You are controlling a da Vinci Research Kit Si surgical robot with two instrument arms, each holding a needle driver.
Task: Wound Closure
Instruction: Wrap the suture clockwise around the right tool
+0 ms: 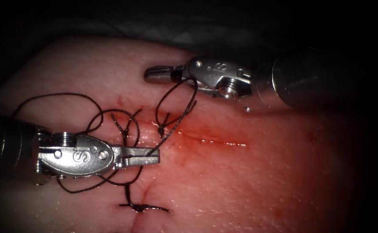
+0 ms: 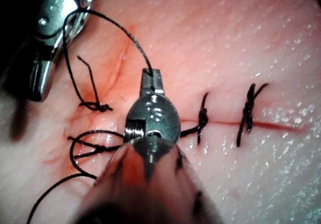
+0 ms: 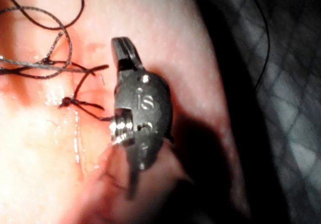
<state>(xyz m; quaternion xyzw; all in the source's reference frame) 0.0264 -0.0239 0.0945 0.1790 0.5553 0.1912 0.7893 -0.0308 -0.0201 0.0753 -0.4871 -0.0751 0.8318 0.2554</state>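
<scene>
The left steel tool (image 1: 147, 156) clamps the dark braided thread (image 1: 176, 121) beside the thin red cut (image 1: 214, 140). The right steel tool (image 1: 158, 74) reaches through a loop of thread above it, over glistening pink tissue (image 1: 262, 181) with knotted stitches (image 1: 139, 207).

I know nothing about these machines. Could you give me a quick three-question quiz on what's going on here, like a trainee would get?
1. True or false: the left tool has its jaws shut on the thread.
2. The thread loops round which? A the right tool; B the left tool's shaft; C a needle.
3. Fill in: red fluid lies along the ___ in the tissue.
Key: 1 true; 2 A; 3 cut.
</scene>
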